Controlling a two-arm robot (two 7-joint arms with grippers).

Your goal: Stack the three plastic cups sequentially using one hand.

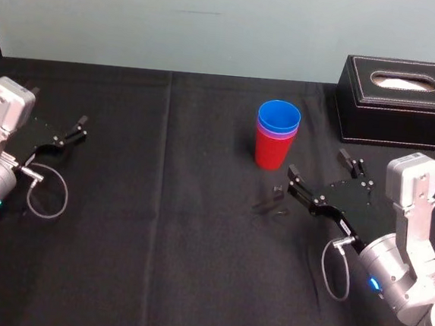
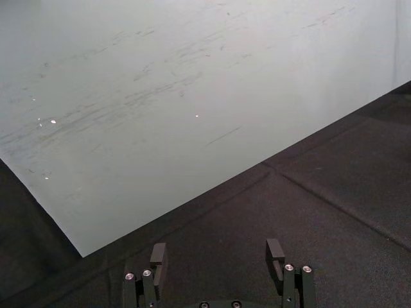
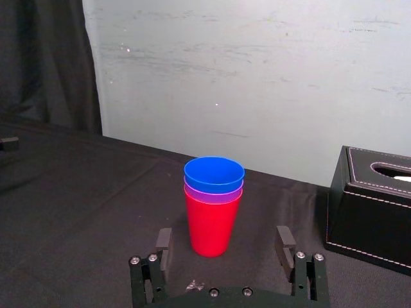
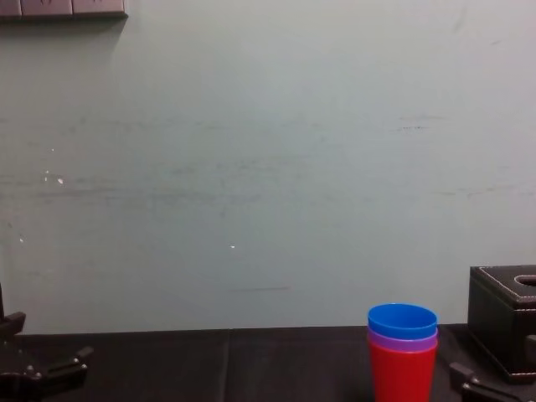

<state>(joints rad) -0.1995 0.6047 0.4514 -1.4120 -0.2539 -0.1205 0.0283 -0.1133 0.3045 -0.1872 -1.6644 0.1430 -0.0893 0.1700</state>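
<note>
The three plastic cups stand nested in one upright stack on the black table: the red cup (image 1: 270, 152) at the bottom, the purple cup (image 1: 278, 135) showing as a thin rim, the blue cup (image 1: 279, 115) on top. The right wrist view shows the stack from the side, with the blue cup (image 3: 214, 173) above the red cup (image 3: 210, 221); the chest view shows the stack (image 4: 403, 356) low on the right. My right gripper (image 1: 321, 166) hovers open just right of the stack and nearer me, touching nothing, its fingers (image 3: 163, 240) spread. My left gripper (image 1: 79, 128) rests open at the far left.
A black stitched tissue box (image 1: 402, 103) sits at the back right, behind my right arm, also seen as the box (image 3: 372, 205) beside the stack. A pale wall runs along the table's far edge. Black cloth stretches between the stack and my left arm.
</note>
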